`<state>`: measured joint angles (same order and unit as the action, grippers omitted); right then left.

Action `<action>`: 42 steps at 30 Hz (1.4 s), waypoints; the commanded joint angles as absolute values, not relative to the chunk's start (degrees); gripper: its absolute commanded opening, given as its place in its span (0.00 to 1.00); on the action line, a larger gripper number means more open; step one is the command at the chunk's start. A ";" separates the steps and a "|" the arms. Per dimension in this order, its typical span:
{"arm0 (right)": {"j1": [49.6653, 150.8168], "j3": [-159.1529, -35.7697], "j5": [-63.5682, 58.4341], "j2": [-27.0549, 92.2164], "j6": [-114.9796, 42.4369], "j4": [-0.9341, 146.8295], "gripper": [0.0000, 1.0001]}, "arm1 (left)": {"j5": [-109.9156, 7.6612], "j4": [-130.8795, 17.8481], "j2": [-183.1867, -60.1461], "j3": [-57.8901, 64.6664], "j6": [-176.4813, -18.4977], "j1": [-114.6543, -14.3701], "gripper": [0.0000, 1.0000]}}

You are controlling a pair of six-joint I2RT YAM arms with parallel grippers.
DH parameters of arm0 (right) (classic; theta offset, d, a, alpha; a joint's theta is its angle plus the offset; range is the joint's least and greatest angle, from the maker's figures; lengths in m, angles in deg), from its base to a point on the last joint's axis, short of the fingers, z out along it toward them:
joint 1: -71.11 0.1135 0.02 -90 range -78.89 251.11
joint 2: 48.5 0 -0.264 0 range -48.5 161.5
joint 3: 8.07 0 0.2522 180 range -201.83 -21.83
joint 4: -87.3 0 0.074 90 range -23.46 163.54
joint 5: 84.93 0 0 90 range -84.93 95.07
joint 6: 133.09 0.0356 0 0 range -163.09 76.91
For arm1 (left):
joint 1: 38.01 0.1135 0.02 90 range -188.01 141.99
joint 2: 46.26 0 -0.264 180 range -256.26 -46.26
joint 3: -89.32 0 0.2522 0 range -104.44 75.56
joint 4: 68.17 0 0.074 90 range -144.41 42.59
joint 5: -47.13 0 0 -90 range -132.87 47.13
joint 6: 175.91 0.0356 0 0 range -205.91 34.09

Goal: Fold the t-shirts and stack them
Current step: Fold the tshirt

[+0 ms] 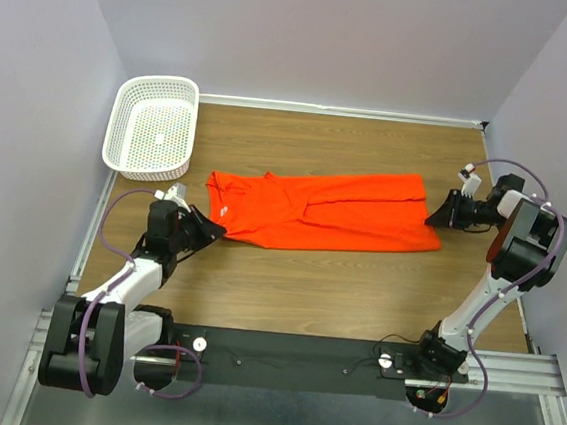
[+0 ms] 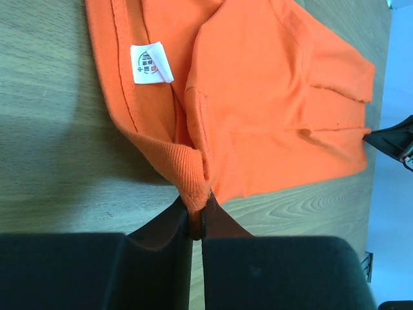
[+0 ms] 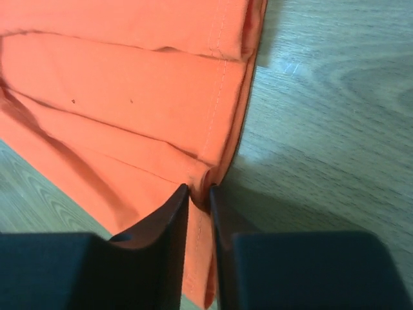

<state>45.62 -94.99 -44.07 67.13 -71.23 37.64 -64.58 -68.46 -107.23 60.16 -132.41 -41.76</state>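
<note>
**A:** What have the claws got?

**B:** The left gripper (image 2: 197, 216) is pinched tight on the ribbed collar (image 2: 184, 165) of the t-shirt (image 1: 329, 212), at the end nearest the basket (image 1: 161, 80). The right gripper (image 3: 199, 194) is closed to a narrow slit on the hem (image 3: 222, 97), at the end farthest from the basket.

**A:** And the shirt itself?

**B:** It is flat on the table (image 1: 306, 295), a long band running away from the basket. Its sides are folded in and a white label (image 2: 151, 62) shows at the neck.

**A:** So, the fold?

**B:** End over end, I'd judge. Raise both ends level and hold the cloth taut so the tucked sides don't spill. Carry one end across the other and square the edges before letting go. Thin fabric will likely sag in the middle.

**A:** Anything in the way?

**B:** Only the basket, near the collar end but apart from the cloth. The left arm should swing away from it, not towards it.
</note>
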 commanded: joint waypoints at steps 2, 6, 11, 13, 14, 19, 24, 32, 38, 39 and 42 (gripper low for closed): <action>45.71 -97.50 -44.15 67.60 -70.42 37.33 0.14 | -65.89 -69.62 -106.29 61.14 -131.53 -41.44 0.12; 45.71 -97.94 -42.74 66.90 -68.93 38.82 0.02 | -65.89 -69.44 -105.85 61.14 -131.61 -41.44 0.12; 45.71 -98.12 -41.77 66.81 -67.70 39.88 0.01 | -65.81 -69.18 -105.23 61.23 -131.79 -41.44 0.12; 45.71 -98.03 -41.16 66.73 -67.34 40.14 0.02 | -65.98 -69.09 -104.97 61.23 -131.79 -41.44 0.12; 45.71 -97.94 -40.72 66.64 -67.17 40.67 0.02 | -65.89 -69.00 -104.80 61.23 -131.88 -41.44 0.12; 45.63 -97.15 -38.78 65.32 -65.24 42.78 0.02 | -65.54 -68.21 -102.87 61.14 -132.05 -41.44 0.12; 45.71 -96.89 -38.61 64.97 -64.62 43.66 0.04 | -65.72 -67.77 -101.46 61.14 -132.23 -41.44 0.12; 45.80 -94.69 -37.56 59.89 -67.34 43.57 0.56 | -73.97 -69.71 -94.11 63.07 -133.27 -42.23 0.56; 45.71 -91.44 -34.83 53.20 -70.94 43.57 0.65 | -66.88 -60.57 -80.73 58.69 -131.36 -42.23 0.65; 45.71 -91.09 -35.26 52.23 -71.73 43.66 0.65 | -63.29 -59.00 -81.15 56.25 -130.04 -42.23 0.69; 45.71 -88.81 -38.34 50.82 -73.75 43.49 0.66 | -61.59 -58.45 -87.90 50.70 -125.03 -42.23 0.74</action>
<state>45.62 -91.87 -37.01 52.62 -69.89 43.15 -67.07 -62.34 -82.84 56.62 -130.84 -42.15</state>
